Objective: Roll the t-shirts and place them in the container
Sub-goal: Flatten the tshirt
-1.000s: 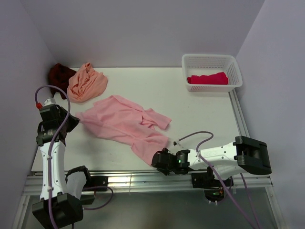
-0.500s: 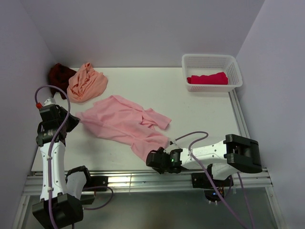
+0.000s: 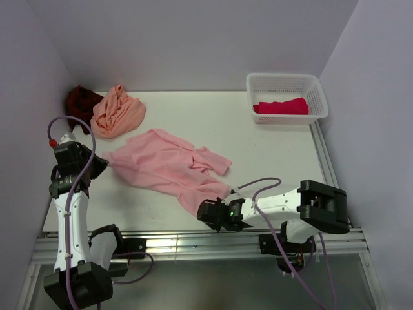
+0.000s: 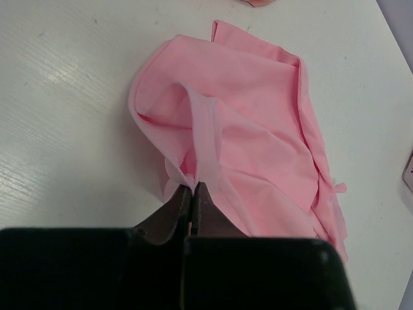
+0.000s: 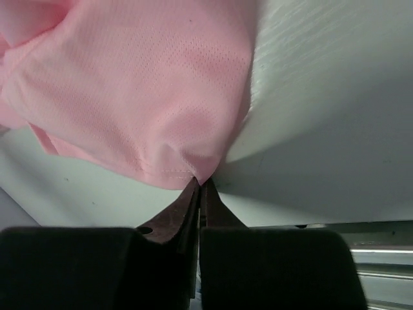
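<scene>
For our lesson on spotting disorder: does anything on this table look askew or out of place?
The light pink t-shirt lies diagonally and wrinkled, pinched at opposite ends by the left gripper and right gripper. The peach-orange t-shirt and maroon t-shirt sit wadded near the far left corner.

My left arm [image 3: 70, 219] and right arm [image 3: 279, 205] are built alike: smooth white shells set between boxy black joint housings. A thin purple-grey cable [image 3: 64, 118] loops off the left one, with a small red cap [image 3: 52, 142] at its end. A matching cable [image 3: 261, 182] curls off the right one, where a tiny green light [image 3: 231, 211] glows on the black wrist. The fingers [image 4: 175, 208] of my left gripper [image 4: 191, 187] and right gripper [image 5: 199, 183] are dark, slightly glossy wedges tapering to thin tips, each pair growing from a flat matte-black block.
</scene>
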Controlling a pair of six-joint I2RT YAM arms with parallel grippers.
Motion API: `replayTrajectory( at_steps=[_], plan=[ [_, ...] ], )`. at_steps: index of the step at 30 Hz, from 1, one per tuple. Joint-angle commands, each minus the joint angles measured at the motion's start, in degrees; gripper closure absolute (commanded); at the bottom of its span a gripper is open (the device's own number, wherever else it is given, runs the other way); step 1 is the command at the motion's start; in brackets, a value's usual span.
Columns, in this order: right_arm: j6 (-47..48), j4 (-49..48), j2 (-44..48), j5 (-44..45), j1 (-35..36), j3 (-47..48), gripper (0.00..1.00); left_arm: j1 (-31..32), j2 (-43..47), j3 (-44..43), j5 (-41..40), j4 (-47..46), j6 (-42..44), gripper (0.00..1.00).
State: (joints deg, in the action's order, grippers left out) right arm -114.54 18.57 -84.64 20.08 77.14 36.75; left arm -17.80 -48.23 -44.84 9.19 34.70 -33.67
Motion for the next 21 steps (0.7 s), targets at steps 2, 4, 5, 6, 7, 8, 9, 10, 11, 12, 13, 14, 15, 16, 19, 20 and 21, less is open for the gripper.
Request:
replayTrajectory(
  at_steps=[2,4,5,6,7,8,9,10,11,12,13,14,15,16,19,20,21],
  plan=[
    [-1.5,9.9,3.2,4.1,-1.6,-1.3,1.0,0.5,0.9,0.1,0.0,-2.0,0.2,1.0],
    [-0.5,14.5,8.1,7.9,-1.9,-0.5,1.0,1.0,1.4,-0.1,-0.7,-1.7,0.0,1.0],
    [0.8,14.7,10.1,9.3,-2.1,-0.6,1.0,1.2,1.4,-0.3,-1.2,-1.3,-0.9,1.0],
    [5.9,14.0,14.7,10.6,-2.4,-1.4,1.0,1.5,1.3,-0.9,-1.0,-0.5,-1.6,1.0],
    [9.7,11.1,17.1,10.8,-4.8,-1.9,1.0,1.5,1.2,-0.9,1.4,-0.4,-2.4,1.0],
    [13.4,9.7,19.2,9.7,-7.0,-2.3,1.0,1.5,1.2,-0.9,3.4,-1.0,-4.4,1.0],
    [22.0,8.5,23.1,8.2,-9.8,-2.4,1.0,1.6,0.9,-0.9,5.2,-2.7,-5.4,1.0],
    [26.4,6.7,24.9,4.5,-16.9,-2.0,1.0,1.7,0.6,-1.0,7.7,-3.5,-6.6,1.0],
    [31.1,5.5,26.4,2.9,-20.4,-1.3,1.0,1.6,0.2,-1.7,8.2,-3.8,-8.1,1.0],
    [42.4,4.2,29.2,1.3,-23.6,1.5,1.0,1.8,-1.6,-4.6,8.3,-3.8,-8.4,1.0],
    [46.7,4.4,30.2,-0.4,-26.5,3.6,1.0,1.9,-2.6,-6.7,8.0,-2.3,-8.6,1.0],
    [49.9,5.8,30.9,-0.9,-31.1,6.2,1.0,1.9,-3.7,-9.0,7.8,-1.7,-9.0,1.0],
    [56.6,6.6,31.2,-2.3,-33.4,12.4,1.0,1.9,-5.8,-13.7,8.1,-1.1,-9.1,1.0],
    [59.1,9.2,30.9,-3.5,-35.7,15.7,1.0,2.0,-7.0,-16.2,8.5,-0.4,-9.5,1.0],
    [67.5,13.6,28.4,-10.4,-43.6,29.6,1.0,2.1,-11.4,-27.1,11.6,1.4,-11.2,1.0],
    [71.1,14.5,27.2,-12.7,-44.6,36.3,1.0,2.0,-12.5,-30.1,12.3,3.2,-11.9,1.0],
    [73.1,15.4,26.7,-13.5,-45.4,39.6,1.0,2.1,-14.0,-36.2,13.4,4.0,-11.9,1.0]
  ],
)
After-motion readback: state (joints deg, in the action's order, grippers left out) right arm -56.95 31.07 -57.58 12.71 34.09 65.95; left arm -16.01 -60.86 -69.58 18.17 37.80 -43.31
